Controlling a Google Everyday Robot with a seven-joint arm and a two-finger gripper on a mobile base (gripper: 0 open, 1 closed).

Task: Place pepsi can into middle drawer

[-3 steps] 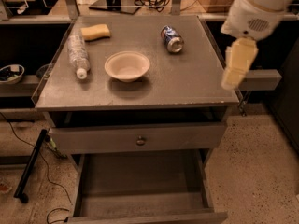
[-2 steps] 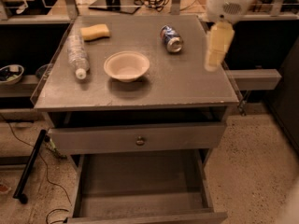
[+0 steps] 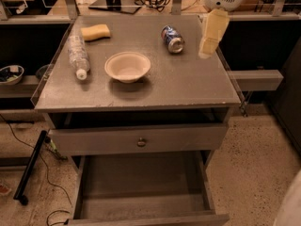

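Note:
The pepsi can (image 3: 172, 38) lies on its side at the back right of the grey cabinet top (image 3: 188, 86), its silver top facing the front. My gripper (image 3: 207, 50) hangs from the white arm at the top right. It is just right of the can, apart from it, and holds nothing. The middle drawer (image 3: 141, 185) is pulled out at the bottom of the view, with a bare floor. Above it is a drawer front with a small round knob (image 3: 141, 141), pushed nearly in.
A white bowl (image 3: 127, 67) stands mid-top. A clear plastic bottle (image 3: 77, 55) lies at the left and a yellow sponge (image 3: 95, 32) at the back left. A clear guard rims the top's left edge. Cables and a black pole (image 3: 29, 169) lie on the floor at the left.
My gripper has moved from the front right edge of the top toward the back, and now hangs close beside the can. Nothing on the cabinet has moved.

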